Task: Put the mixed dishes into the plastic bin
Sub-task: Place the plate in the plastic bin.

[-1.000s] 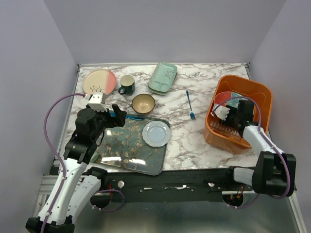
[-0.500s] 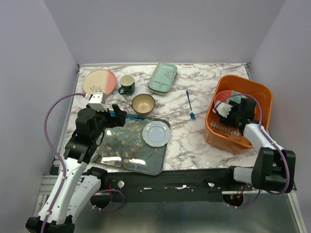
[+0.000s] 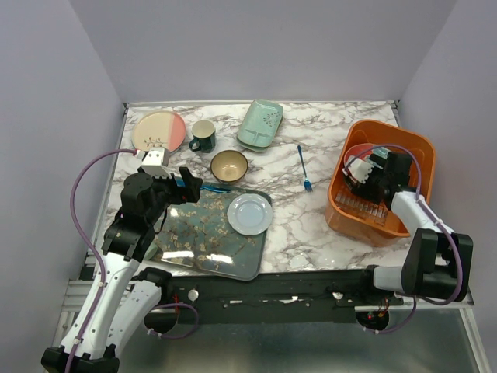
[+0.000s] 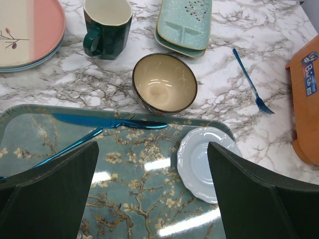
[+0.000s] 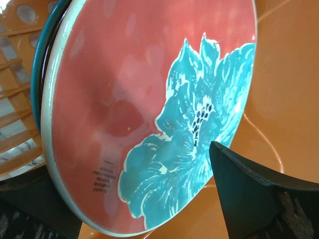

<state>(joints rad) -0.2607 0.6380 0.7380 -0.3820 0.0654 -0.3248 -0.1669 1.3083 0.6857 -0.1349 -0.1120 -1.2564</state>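
The orange plastic bin stands at the right. My right gripper is inside it, jaws wide open around the teal-and-red plate, which stands tilted on edge against the bin wall. My left gripper hangs open and empty above the floral tray. The brown bowl, dark green mug, mint dish and cream-and-pink plate sit on the marble table beyond it. A small pale plate lies on the tray's right end.
A blue knife and another blue utensil lie on the tray's far edge. A blue fork lies on the table between the mint dish and the bin. The bin's corner shows in the left wrist view.
My right gripper has shifted a little farther into the bin, toward its back right, with the plate beside it. The left arm has not moved.
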